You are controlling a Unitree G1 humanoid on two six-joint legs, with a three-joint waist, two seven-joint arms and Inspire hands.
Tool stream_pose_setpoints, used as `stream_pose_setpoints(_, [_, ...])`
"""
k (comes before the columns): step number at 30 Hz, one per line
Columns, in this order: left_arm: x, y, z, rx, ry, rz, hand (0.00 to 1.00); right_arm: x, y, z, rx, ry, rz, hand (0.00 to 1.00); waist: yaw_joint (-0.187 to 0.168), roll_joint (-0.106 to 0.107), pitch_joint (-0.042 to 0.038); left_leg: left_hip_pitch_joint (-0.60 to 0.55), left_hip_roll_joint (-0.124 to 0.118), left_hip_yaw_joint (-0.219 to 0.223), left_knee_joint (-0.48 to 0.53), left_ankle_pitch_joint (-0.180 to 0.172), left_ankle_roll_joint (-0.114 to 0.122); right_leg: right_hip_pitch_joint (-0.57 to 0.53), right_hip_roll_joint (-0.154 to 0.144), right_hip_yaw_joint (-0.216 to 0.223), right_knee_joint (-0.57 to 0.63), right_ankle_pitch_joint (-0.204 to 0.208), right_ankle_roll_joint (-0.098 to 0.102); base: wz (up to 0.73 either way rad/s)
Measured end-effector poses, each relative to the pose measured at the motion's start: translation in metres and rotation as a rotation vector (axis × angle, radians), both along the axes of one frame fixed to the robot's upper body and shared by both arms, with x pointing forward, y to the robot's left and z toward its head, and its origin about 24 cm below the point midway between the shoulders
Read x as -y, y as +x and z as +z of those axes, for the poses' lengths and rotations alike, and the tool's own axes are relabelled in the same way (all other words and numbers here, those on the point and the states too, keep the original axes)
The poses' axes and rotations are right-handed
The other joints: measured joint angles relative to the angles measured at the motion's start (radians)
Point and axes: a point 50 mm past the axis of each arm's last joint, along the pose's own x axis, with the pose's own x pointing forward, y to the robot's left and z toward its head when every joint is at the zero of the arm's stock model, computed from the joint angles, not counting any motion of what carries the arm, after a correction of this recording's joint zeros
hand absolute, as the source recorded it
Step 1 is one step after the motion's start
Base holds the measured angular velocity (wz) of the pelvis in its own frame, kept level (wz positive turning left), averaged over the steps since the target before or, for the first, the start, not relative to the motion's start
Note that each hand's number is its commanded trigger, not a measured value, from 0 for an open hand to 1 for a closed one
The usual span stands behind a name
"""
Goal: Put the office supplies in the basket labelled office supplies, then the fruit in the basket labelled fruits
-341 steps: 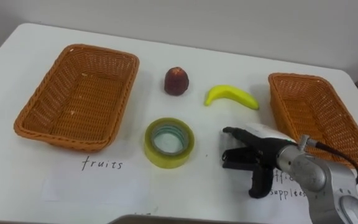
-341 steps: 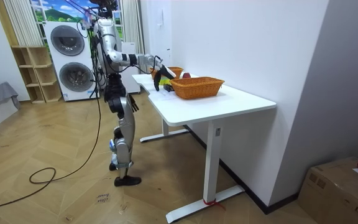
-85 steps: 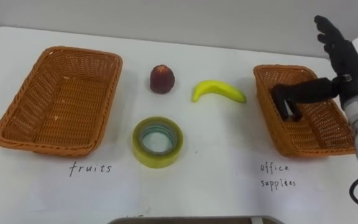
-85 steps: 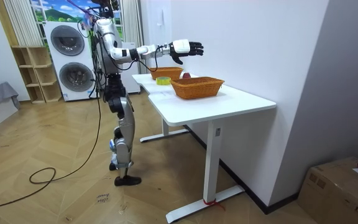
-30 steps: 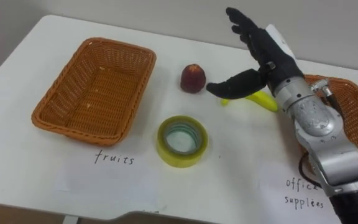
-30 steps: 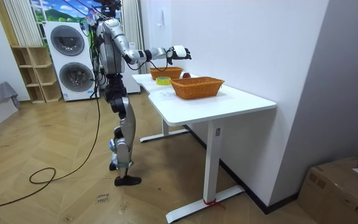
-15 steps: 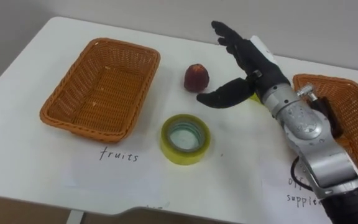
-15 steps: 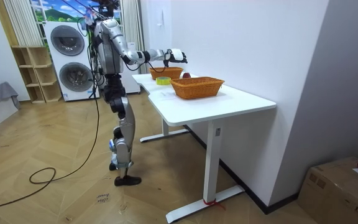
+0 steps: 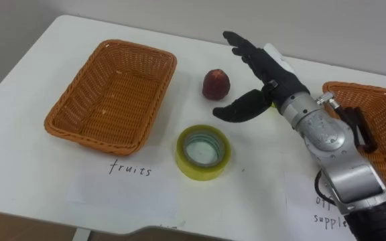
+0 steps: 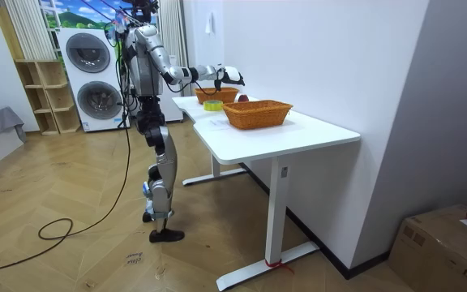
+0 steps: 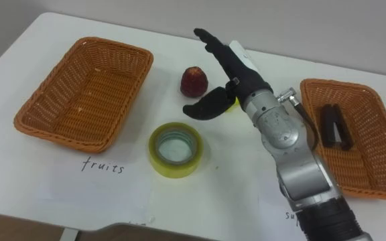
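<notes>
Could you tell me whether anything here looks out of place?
Nothing stands out: the left basket and right basket sit upright, the tape roll lies flat, and the right robot hand hovers open near the red fruit.

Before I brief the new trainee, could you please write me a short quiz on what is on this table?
1. True or false: the left basket, by the word "fruits", already holds fruit.
2. What lies in the right basket? A) a banana B) a dark item C) a roll of tape
3. Fill in: the right robot hand, stretched out beside the red fruit, is ____ (open or shut).

Key: 1 false, it is empty; 2 B; 3 open, with straight fingers holding nothing.
</notes>
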Motion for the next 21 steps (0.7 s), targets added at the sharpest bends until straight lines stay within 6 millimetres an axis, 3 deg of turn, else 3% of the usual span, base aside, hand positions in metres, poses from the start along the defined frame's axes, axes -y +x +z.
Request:
stream_pose_setpoints(8, [-0.001,-0.002,0.0,-0.006,0.003,0.009,0.0,-0.004,-0.002,-0.01,-0.028,-0.096,0.007,0.0,0.012,-0.006,-0.0014,0.0,-0.001,-0.004,0.001,0.001,0.0,0.001,0.0,-0.001,0.002,0.0,0.0,0.0])
stream_pose_setpoints(14, [0.0,0.0,0.0,0.007,0.006,-0.005,0.0,-0.014,-0.004,-0.027,-0.086,-0.099,0.02,0.0,0.016,-0.005,0.0013,-0.002,-0.001,-0.003,-0.003,0.0,0.0,0.0,0.0,-0.011,0.003,0.0,0.0,0.01])
stream_pose_setpoints(21, [0.002,0.005,0.0,0.021,-0.003,-0.011,0.0,-0.018,-0.004,-0.031,-0.094,-0.103,0.021,0.0,0.031,-0.002,0.0045,-0.004,-0.001,-0.008,-0.003,0.0,0.0,-0.001,-0.001,-0.021,0.002,0.0,0.0,0.02])
